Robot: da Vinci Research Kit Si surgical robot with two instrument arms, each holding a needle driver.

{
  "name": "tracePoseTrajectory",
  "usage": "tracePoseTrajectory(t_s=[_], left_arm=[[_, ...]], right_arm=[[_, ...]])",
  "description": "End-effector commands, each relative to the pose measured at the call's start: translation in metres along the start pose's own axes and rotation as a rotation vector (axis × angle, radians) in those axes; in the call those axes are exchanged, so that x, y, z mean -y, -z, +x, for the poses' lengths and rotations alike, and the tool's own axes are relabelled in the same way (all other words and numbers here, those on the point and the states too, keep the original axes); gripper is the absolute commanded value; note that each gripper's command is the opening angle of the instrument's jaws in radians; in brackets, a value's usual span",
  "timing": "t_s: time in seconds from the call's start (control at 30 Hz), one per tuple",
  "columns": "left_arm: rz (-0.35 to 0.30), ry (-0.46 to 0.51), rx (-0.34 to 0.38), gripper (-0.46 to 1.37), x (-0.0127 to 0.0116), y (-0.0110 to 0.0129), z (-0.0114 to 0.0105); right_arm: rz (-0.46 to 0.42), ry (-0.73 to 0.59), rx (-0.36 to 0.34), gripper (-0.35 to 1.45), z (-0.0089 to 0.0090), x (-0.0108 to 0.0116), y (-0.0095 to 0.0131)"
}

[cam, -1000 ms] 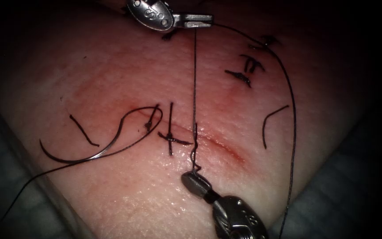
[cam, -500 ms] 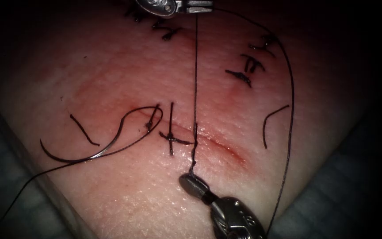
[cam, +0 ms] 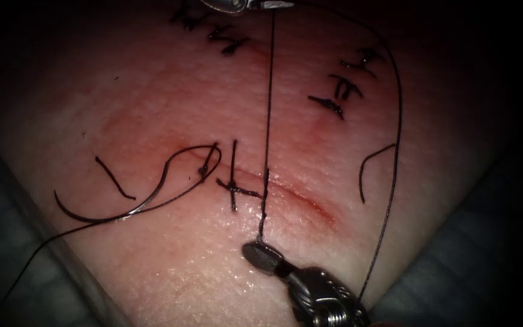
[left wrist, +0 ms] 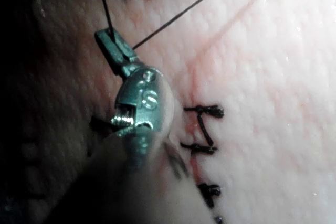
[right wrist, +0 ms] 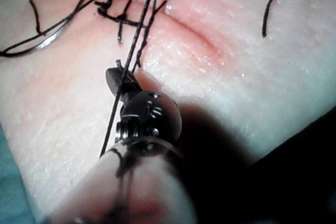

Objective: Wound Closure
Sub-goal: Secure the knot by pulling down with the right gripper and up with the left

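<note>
Overhead, both end effectors (cam: 273, 4) (cam: 260, 254) grip taut thread (cam: 267, 121); needle (cam: 122, 209) lies free left.

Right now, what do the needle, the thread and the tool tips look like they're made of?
Needle: thin polished metal, by its bright glint. Thread: dark, fine, matte strand; material unclear. Right tool and left tool: grey shiny metal with highlights, both shut on thread. The needle lies free on the tissue.
</note>
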Motion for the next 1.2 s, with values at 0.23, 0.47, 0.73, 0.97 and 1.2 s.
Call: tracePoseTrajectory(t_s=[0.23, 0.47, 0.73, 0.97, 1.2], left_arm=[[0.027, -0.005, 0.019, -0.35, -0.0005, -0.0003, -0.0034], [0.034, 0.025, 0.030, -0.35, -0.0025, -0.0005, -0.0073], [0.041, 0.031, 0.031, -0.35, -0.0037, -0.0006, -0.0098], [0.043, 0.035, 0.033, -0.35, -0.0038, -0.0004, -0.0099], [0.045, 0.036, 0.037, -0.35, -0.0040, 0.0001, -0.0097]], right_arm=[[0.004, -0.051, 0.079, -0.35, -0.0017, -0.0003, 0.0001], [-0.002, -0.040, 0.164, -0.35, -0.0043, 0.0003, -0.0013], [0.002, -0.038, 0.184, -0.35, -0.0053, 0.0009, -0.0009], [0.001, -0.036, 0.177, -0.35, -0.0055, 0.0008, -0.0008], [0.013, -0.036, 0.169, -0.35, -0.0053, 0.0007, -0.0012]])
